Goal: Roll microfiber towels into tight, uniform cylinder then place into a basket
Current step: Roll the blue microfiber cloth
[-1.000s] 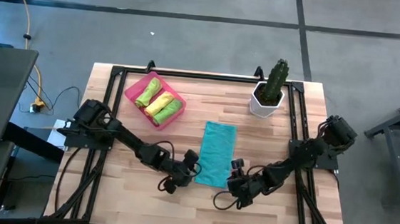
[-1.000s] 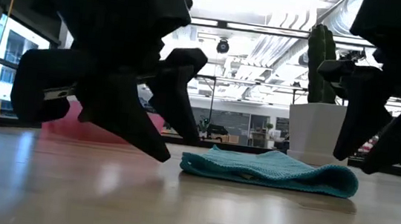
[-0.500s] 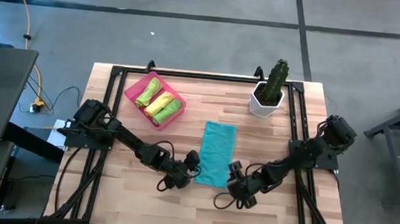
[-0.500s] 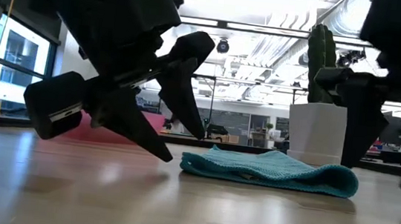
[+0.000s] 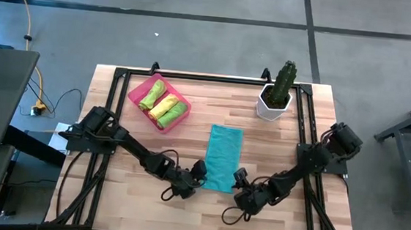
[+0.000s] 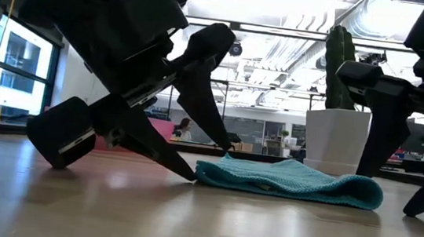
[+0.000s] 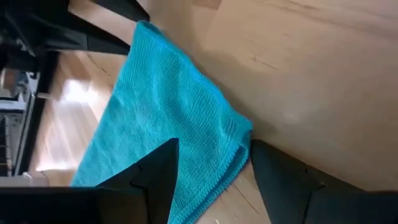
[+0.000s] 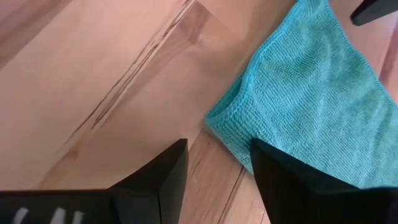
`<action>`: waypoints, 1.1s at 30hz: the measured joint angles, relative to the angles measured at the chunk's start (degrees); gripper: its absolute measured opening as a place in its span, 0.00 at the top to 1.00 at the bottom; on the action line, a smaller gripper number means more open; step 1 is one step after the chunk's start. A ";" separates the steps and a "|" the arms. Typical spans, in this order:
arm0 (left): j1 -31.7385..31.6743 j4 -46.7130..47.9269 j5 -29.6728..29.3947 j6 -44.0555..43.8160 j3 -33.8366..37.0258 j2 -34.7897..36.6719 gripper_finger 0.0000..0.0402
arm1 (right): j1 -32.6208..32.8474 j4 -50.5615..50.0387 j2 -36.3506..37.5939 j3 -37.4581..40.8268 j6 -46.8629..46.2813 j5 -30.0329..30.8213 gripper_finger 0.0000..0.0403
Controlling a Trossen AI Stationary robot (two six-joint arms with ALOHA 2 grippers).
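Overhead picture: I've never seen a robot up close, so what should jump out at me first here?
A teal towel lies flat mid-table, and both dark arms reach low to its near end, the left gripper and right gripper at its corners with fingers open. Behind, a pink basket already holds three rolled towels, and a potted cactus stands at the far right.

1 teal towel (image 5: 223,157); seemingly 3 rolled towels (image 5: 163,106) in 1 basket (image 5: 137,91); 1 cactus pot (image 5: 272,104).
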State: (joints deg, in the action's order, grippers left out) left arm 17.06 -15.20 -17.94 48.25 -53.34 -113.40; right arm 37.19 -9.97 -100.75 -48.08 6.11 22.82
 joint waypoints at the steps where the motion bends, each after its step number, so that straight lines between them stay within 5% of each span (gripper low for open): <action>1: -0.02 0.06 0.48 -0.28 0.00 0.00 0.53 | 0.24 0.16 -0.03 0.06 -0.32 0.59 0.59; 19: -0.91 0.64 2.97 -9.29 0.20 -0.23 0.77 | 1.98 0.30 -0.20 0.20 -8.99 3.94 0.60; 28: -1.09 0.50 5.86 -15.52 0.22 -0.42 0.98 | 3.77 -1.44 0.73 0.22 -15.41 7.56 0.60; 33: -1.06 -0.68 5.52 -24.80 0.24 -0.59 0.98 | 5.27 -2.96 1.73 0.22 -16.36 11.72 0.60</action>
State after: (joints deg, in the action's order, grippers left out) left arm 16.00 -15.89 -12.42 23.45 -53.10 -114.00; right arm 42.46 -12.93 -99.02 -47.86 -10.26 34.54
